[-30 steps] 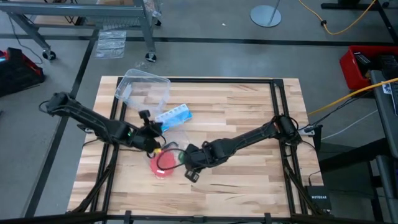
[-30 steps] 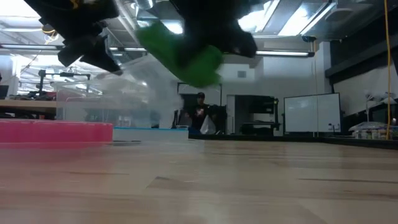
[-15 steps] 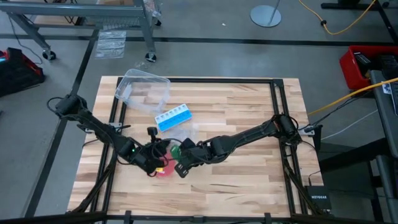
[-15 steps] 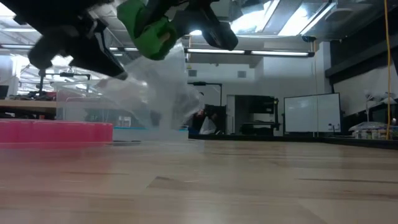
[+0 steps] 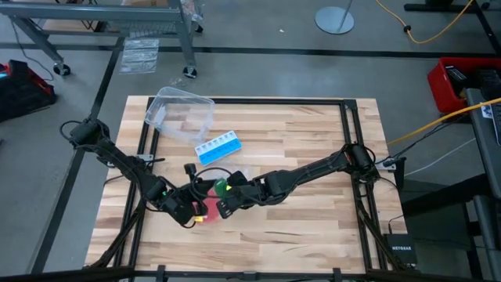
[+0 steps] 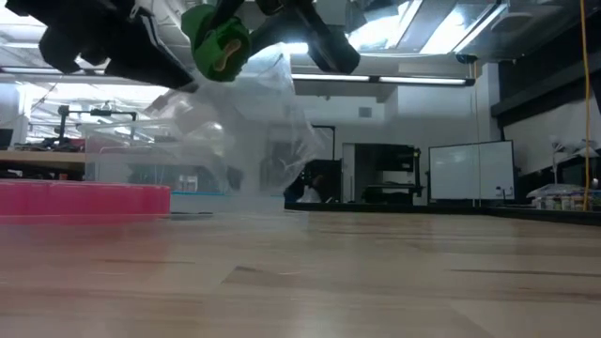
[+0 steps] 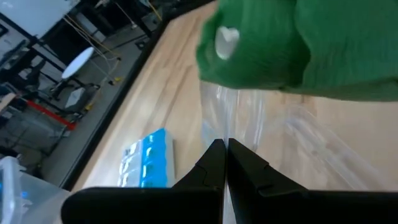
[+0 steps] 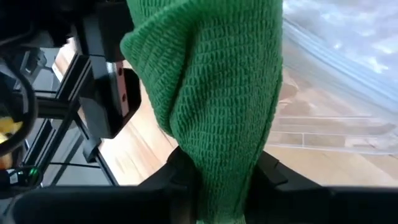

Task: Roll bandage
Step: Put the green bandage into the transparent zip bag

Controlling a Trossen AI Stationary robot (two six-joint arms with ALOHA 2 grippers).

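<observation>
Right gripper grips bandage (rolled, green).

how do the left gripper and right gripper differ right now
The left gripper is shut, its fingers pinching thin clear plastic film; the right gripper is shut on the green bandage, a thick knit roll between its fingers. In the high view, the left gripper reaches in from the left and the right gripper from the right. Both are dark and raised off the table.
</observation>
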